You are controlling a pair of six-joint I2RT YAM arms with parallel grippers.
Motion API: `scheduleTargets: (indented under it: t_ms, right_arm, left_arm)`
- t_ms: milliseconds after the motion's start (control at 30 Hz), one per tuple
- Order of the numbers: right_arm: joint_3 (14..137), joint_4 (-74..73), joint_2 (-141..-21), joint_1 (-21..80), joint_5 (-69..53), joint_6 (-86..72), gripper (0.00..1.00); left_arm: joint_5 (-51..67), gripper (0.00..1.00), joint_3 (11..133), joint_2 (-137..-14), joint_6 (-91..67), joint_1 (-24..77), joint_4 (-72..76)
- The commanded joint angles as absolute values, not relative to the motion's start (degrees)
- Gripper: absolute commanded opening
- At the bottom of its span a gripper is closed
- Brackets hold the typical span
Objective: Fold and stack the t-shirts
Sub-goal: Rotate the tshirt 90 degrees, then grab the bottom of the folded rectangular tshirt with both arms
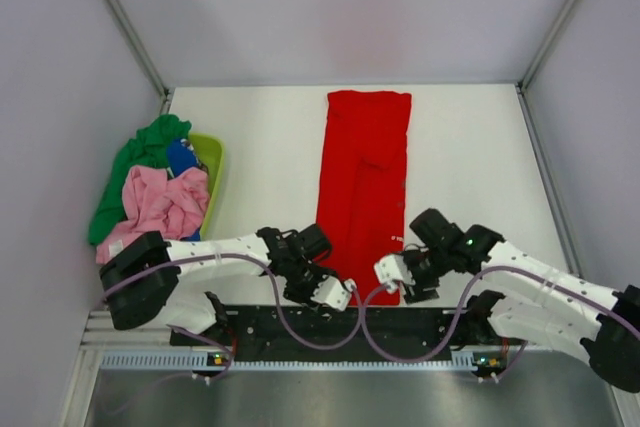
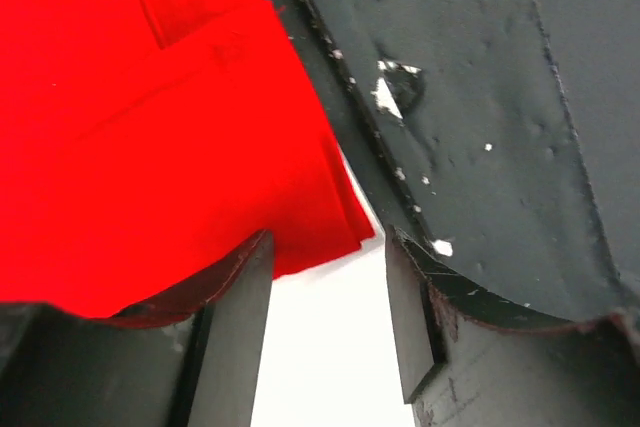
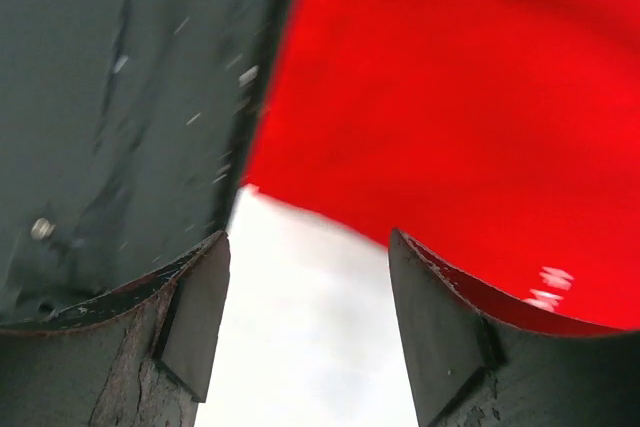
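Left claw (image 1: 338,294), right claw (image 1: 391,272) flank red t-shirt (image 1: 367,172) hem.

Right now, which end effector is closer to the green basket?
Left. The left end effector hangs right of the basket; the right end effector is farther right, across the red t-shirt.

Bright, even light throughout; the right wrist view is softly blurred.
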State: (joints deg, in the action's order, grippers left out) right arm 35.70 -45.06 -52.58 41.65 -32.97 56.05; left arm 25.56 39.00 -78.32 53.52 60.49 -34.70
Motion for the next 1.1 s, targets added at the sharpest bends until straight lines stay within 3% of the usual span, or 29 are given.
scheduleTargets:
  t_ms: [0, 100, 300, 367, 467, 600, 633, 733, 900, 1067]
  right_arm:
    - [31.2, -46.3, -53.2, 48.6, -27.3, 67.7, 0.64]
    - [28.1, -38.9, -53.8, 52.5, -25.1, 68.2, 0.64]
    - [25.5, -30.9, -57.1, 55.5, -25.0, 67.4, 0.64]
    - [25.2, -31.1, -57.4, 55.5, -25.7, 67.5, 0.63]
    - [23.8, -30.7, -58.6, 56.7, -26.9, 68.6, 0.5]
    - [25.9, -31.8, -59.5, 57.7, -25.5, 65.9, 0.05]
    - [26.6, -31.7, -59.3, 57.6, -24.0, 64.7, 0.0]
    - [29.8, -29.8, -57.9, 53.0, -24.2, 60.4, 0.0]
    - [34.4, -18.0, -56.3, 37.0, -27.7, 48.0, 0.0]
    - [41.2, -6.9, -66.9, 27.5, -27.1, 41.9, 0.0]
  left_arm:
    - [23.5, 0.45, 38.8, -80.5, 51.1, 60.8, -28.8]
    - [23.7, 0.26, 39.0, -81.1, 50.4, 60.9, -29.0]
    - [25.8, 0.1, 39.3, -80.5, 49.7, 60.9, -30.5]
    - [26.2, 0.0, 39.5, -80.3, 49.7, 60.9, -30.7]
    - [27.3, 0.0, 41.0, -80.1, 49.0, 60.5, -32.3]
    - [29.3, 0.0, 44.8, -79.0, 46.6, 55.9, -34.5]
    - [30.3, 0.0, 46.0, -78.8, 46.2, 53.6, -35.7]
    - [32.3, 0.0, 51.1, -79.4, 44.1, 48.1, -38.9]
    - [32.4, 0.0, 58.6, -82.1, 39.5, 41.9, -39.4]
    - [28.5, 0.0, 70.5, -92.0, 34.9, 36.0, -39.4]
